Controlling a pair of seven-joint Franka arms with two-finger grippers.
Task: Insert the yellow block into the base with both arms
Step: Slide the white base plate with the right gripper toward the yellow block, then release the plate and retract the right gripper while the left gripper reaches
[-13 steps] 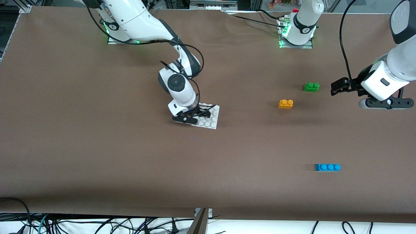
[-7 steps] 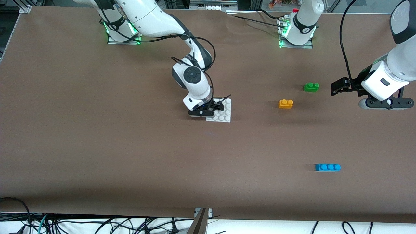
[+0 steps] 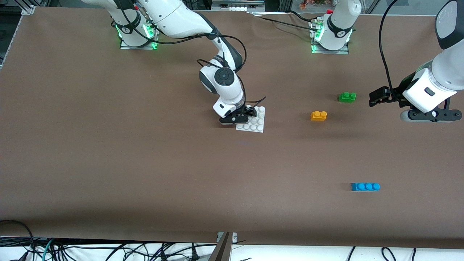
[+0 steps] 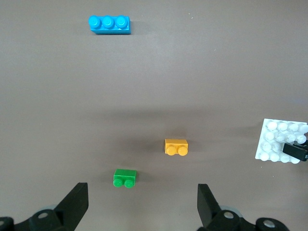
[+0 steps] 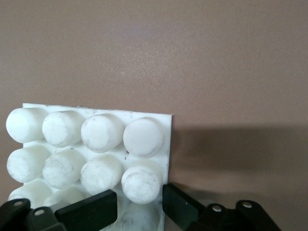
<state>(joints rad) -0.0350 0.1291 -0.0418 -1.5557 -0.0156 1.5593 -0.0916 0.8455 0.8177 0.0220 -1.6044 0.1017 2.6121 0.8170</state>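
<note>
Right claw (image 3: 247, 113) is clamped on the white plate's (image 3: 256, 125) edge mid-desk, left claw (image 3: 377, 97) waits apart; that thin grip could slip before the yellow block (image 3: 318, 115).

R arm reaches down to mid worktop, right hand (image 3: 250, 115) clamped half open on base (image 3: 255, 123) edge. L arm waits raised at its end, left hand (image 4: 142, 204) wide open.
</note>
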